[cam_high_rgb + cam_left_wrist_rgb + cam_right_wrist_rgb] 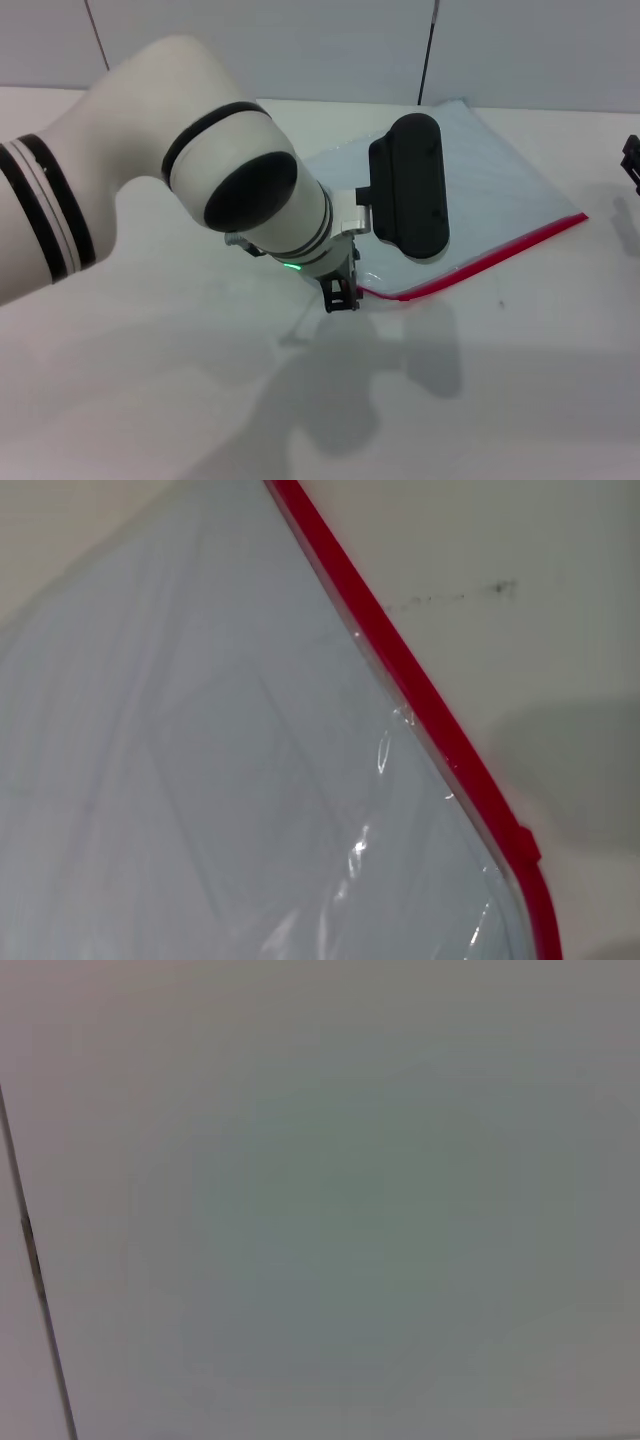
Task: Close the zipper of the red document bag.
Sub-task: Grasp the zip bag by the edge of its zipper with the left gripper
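Observation:
The red document bag [500, 170] lies flat on the white table, a translucent pale blue-grey pouch right of centre in the head view. Its zipper [480, 257] is the thin red strip along the near edge, running from the near-left corner up to the right. My left gripper [340, 290] is down at the table beside that near-left corner, mostly hidden by the arm's wrist and its black camera housing [408, 185]. The left wrist view shows the bag [200, 760] and the zipper [420, 700] close up, with a small bump near one end. My right gripper [632, 165] sits parked at the far right edge.
The white table [520, 380] spreads in front of the bag, with my left arm's shadow on it. A grey wall with a dark seam [428, 50] stands behind. The right wrist view shows only a plain pale surface with one dark seam [35, 1280].

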